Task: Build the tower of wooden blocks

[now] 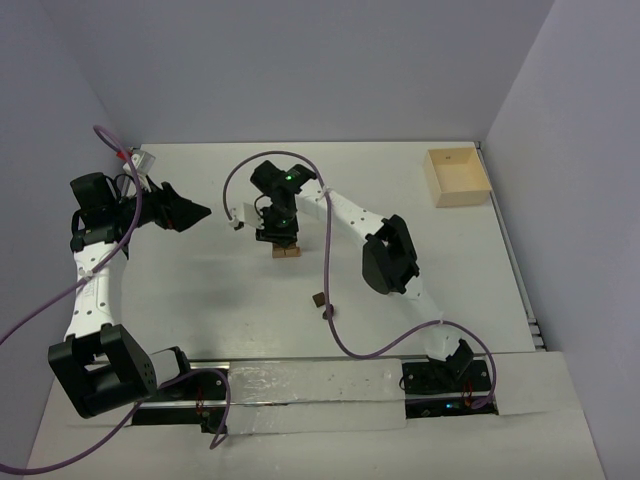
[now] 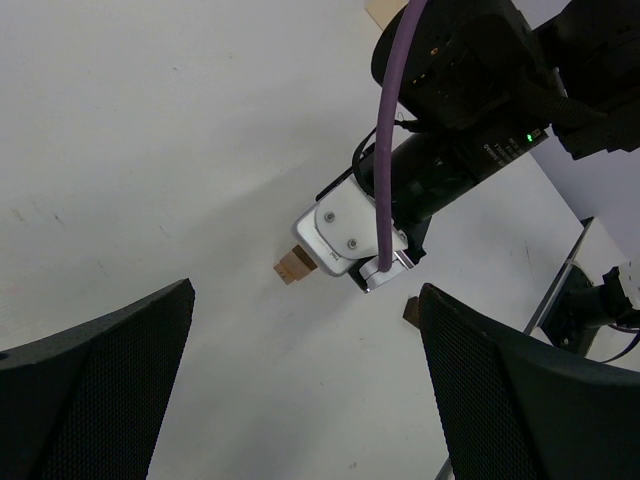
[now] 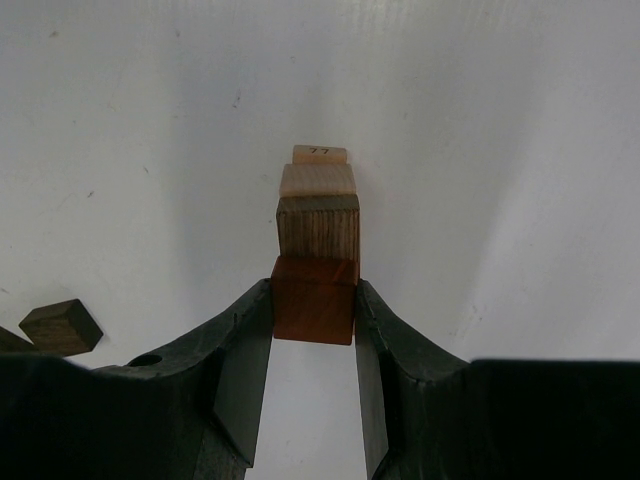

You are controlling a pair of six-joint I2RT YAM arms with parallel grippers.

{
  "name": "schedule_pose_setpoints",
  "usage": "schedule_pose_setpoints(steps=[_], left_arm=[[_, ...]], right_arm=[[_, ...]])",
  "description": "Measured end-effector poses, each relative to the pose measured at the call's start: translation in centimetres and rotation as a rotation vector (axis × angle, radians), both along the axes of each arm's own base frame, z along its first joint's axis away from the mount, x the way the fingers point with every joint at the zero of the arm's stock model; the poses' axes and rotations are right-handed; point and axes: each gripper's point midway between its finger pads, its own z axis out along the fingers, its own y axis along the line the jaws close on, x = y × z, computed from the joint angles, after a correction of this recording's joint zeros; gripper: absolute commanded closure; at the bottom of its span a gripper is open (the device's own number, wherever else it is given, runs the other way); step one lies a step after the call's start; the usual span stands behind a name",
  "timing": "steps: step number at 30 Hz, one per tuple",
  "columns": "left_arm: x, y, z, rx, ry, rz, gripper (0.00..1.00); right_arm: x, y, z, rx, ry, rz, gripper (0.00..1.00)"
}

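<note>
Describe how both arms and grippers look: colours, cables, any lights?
Both arms have white links and black joint housings: left arm, right arm. A purple cable runs along each. The left gripper has black, finely dimpled fingers; the right gripper is plain black. A green light glows at the right wrist.

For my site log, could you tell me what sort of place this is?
Probably a robotics lab cell: a white table walled by plain grey panels, the left arm and right arm mounted at its near edge.

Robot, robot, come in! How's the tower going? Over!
Left gripper open, empty. Right gripper shut on reddish block at top of tower. Loose dark block nearby, nothing blocking.
</note>
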Motion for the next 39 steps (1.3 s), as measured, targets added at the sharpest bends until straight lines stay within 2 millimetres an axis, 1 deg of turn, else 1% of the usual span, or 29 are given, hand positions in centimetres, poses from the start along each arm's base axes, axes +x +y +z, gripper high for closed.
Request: schedule_pose_setpoints(steps=[8,12,15,19,22,29,31,33,34,35,39], left_arm=[[0.02,0.08,0.0,0.0,0.0,0.002,0.01],[0.02,0.12,0.0,0.0,0.0,0.004,0.01],[0.02,0.13,0.0,0.0,0.0,0.004,0.01],[0.02,0.13,0.0,0.0,0.0,0.004,0.01],[0.02,0.13,0.0,0.0,0.0,0.004,0.01],[0.01,0.13,0.01,0.0,-0.001,0.003,0.01],[0.0,0.11,0.01,0.0,-0.001,0.002,0.01],[-0.01,0.1,0.02,-0.001,-0.001,0.001,0.01],[-0.01,0.1,0.02,0.0,-0.002,0.001,0.01],[0.0,0.11,0.0,0.0,-0.002,0.0,0.01],[-0.01,0.11,0.0,0.001,-0.003,0.0,0.01]], right_arm=[[0.0,0.04,-0.21,-0.009,-0.007,0.006,0.7],[-0.01,0.03,-0.21,-0.011,-0.008,0.004,0.62],[-0.02,0.04,-0.22,-0.014,-0.01,0.002,0.6],[-0.01,0.04,-0.22,-0.016,-0.013,-0.002,0.52],[0.02,0.02,-0.24,-0.019,-0.015,-0.004,0.49],[0.08,-0.01,-0.24,-0.021,-0.018,-0.008,0.38],[0.08,-0.01,-0.24,-0.022,-0.018,-0.012,0.27],[0.08,-0.02,-0.24,-0.023,-0.019,-0.013,0.2],[0.06,-0.01,-0.24,-0.023,-0.019,-0.014,0.12],[0.07,0.0,-0.24,-0.023,-0.019,-0.015,0.07],[0.05,0.04,-0.19,-0.022,-0.019,-0.02,0.04]])
